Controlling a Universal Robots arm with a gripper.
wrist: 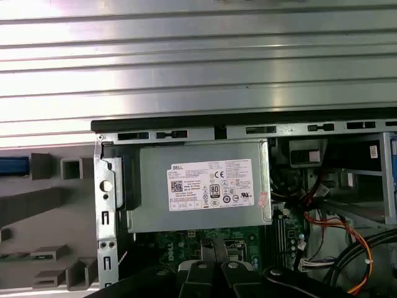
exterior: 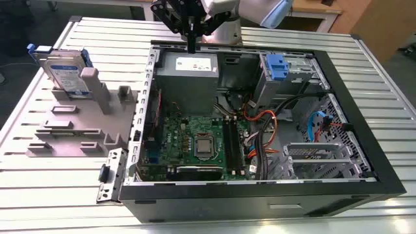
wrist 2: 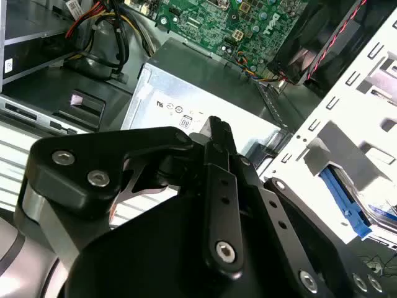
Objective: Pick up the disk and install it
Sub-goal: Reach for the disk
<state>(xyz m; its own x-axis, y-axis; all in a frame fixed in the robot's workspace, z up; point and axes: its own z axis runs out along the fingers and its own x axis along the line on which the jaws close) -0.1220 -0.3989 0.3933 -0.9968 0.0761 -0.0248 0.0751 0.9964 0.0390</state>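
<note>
The disk (exterior: 65, 73), a silver-grey drive with a white-and-blue label in a blue bracket, stands on edge at the far end of a grey holder (exterior: 78, 124), on the exterior view's left, outside the computer case. Its blue bracket edge (wrist 2: 346, 205) also shows in the second wrist view. My gripper (exterior: 192, 48) hangs over the case's back edge, just above the grey power supply (exterior: 188, 73), well to the right of the disk. Its black fingers (wrist 2: 218, 133) are shut with nothing between them, tips pointing down at the power supply (wrist: 201, 186).
The open black computer case (exterior: 364, 126) lies on a slatted metal table (exterior: 58, 195). Inside are a green motherboard (exterior: 195, 141), bundled cables (exterior: 260, 131), a drive bay with a blue latch (exterior: 276, 66) and a metal cage (exterior: 318, 161).
</note>
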